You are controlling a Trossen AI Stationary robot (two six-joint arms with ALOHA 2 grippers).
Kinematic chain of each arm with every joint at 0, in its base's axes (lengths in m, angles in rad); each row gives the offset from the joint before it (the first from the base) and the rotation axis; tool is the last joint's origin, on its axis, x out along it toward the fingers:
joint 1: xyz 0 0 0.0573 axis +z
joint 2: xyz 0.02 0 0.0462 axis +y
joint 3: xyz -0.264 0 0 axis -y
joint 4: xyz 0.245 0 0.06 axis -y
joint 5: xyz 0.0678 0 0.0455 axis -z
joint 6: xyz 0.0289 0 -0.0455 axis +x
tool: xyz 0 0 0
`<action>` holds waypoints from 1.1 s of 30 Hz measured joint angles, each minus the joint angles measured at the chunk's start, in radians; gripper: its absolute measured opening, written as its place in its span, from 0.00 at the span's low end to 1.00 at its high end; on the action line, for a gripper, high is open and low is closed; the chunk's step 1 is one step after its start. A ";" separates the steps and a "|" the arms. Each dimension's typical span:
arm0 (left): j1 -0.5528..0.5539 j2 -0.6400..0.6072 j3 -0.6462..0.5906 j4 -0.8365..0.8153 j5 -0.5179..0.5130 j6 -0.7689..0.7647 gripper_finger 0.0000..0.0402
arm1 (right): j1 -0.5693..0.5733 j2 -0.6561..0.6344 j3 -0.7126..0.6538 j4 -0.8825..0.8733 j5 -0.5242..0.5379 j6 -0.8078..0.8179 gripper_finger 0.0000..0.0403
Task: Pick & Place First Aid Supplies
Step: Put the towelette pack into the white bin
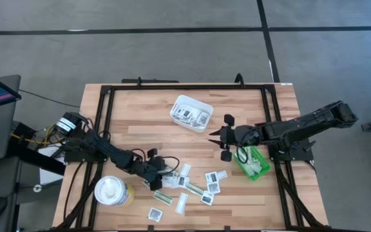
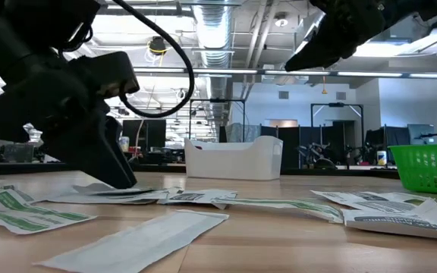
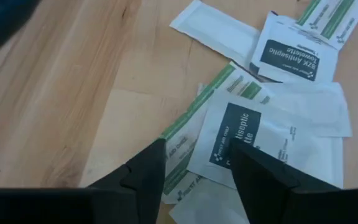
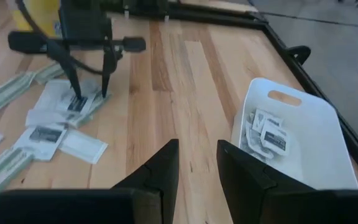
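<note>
Open-plan office or lab: exposed ceiling ducts (image 2: 218, 30), strip lights, desk monitors (image 2: 146, 133) seen beyond wooden table (image 2: 279, 243); grey carpet tiles (image 1: 172, 51).

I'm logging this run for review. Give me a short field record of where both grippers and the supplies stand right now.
left gripper: open, fingers down astride a square antiseptic towelette packet in the pile on the table
right gripper: held above the table between the tray and the bin, holding nothing
white tray: holds several packets
green bin: holds some packets
loose packets: scattered near the table's front edge
</note>
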 joint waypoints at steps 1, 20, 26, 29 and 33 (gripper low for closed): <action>0.000 0.004 0.000 0.003 0.000 0.000 0.45 | -0.005 0.000 0.000 0.006 0.000 0.000 0.25; 0.001 0.001 -0.007 0.005 -0.145 0.169 0.02 | -0.029 0.000 0.000 0.016 -0.004 0.028 0.25; 0.051 -0.140 -0.004 0.044 -0.252 0.352 0.01 | -0.029 0.000 0.000 0.017 -0.004 0.038 0.25; 0.098 -0.183 -0.003 0.061 -0.251 0.419 0.02 | -0.029 0.000 0.000 0.015 -0.004 0.062 0.25; 0.188 -0.201 -0.003 0.104 -0.247 0.524 0.01 | -0.029 0.001 0.000 0.012 -0.004 0.073 0.25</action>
